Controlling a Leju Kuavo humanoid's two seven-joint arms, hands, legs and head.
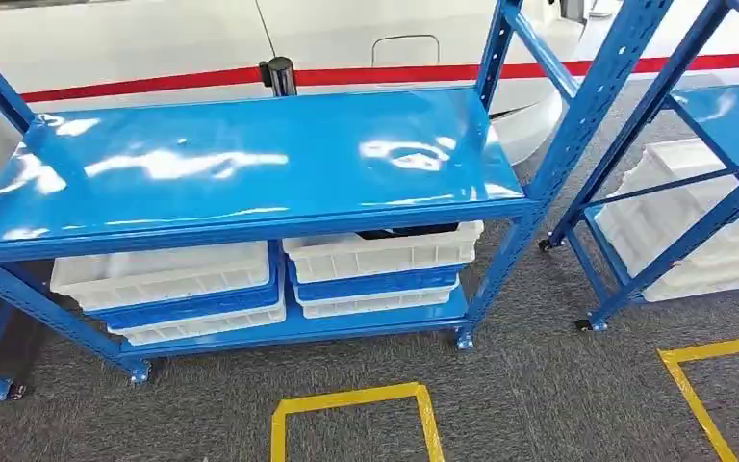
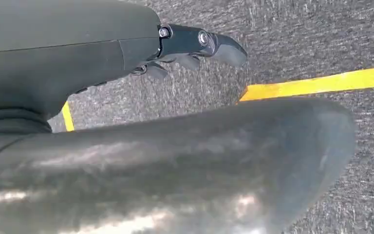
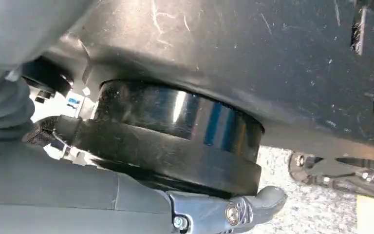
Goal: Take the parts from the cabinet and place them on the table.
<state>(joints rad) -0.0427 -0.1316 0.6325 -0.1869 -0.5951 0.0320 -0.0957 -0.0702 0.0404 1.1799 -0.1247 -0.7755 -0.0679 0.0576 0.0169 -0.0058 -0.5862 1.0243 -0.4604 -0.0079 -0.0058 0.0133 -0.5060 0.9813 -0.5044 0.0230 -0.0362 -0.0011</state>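
Here, from the floor outward:
Floor: grey carpet [image 1: 539, 385] with yellow tape squares [image 1: 354, 404] just before the rack.
Left hand [image 2: 195, 48]: hanging over the carpet beside a yellow line, thumb out straight, darker fingers tucked beneath, holding nothing; how far open, cannot tell.
Right hand [image 3: 238, 209]: hanging close against dark body parts, one finger visible, nothing seen in it; open or closed, cannot tell.
Rack [image 1: 250, 164]: blue steel, glossy top shelf bare and reflective, lower shelf stacked with bins.
Bins: white trays [image 1: 385, 252] and blue trays [image 1: 375, 283] nested in two stacks, left and right, under the top shelf.
Part: something dark [image 1: 406, 231] lying in the top right white tray, mostly hidden by the shelf edge; likely the task's piece, though shape unclear.
Handling: probably rigid and fairly light, perhaps smooth plastic or metal; best taken across its narrow sides, reaching low beneath the shelf lip.
Beyond: second rack [image 1: 693, 192] at right with more white bins; red stripe [image 1: 539, 71] along the white wall.
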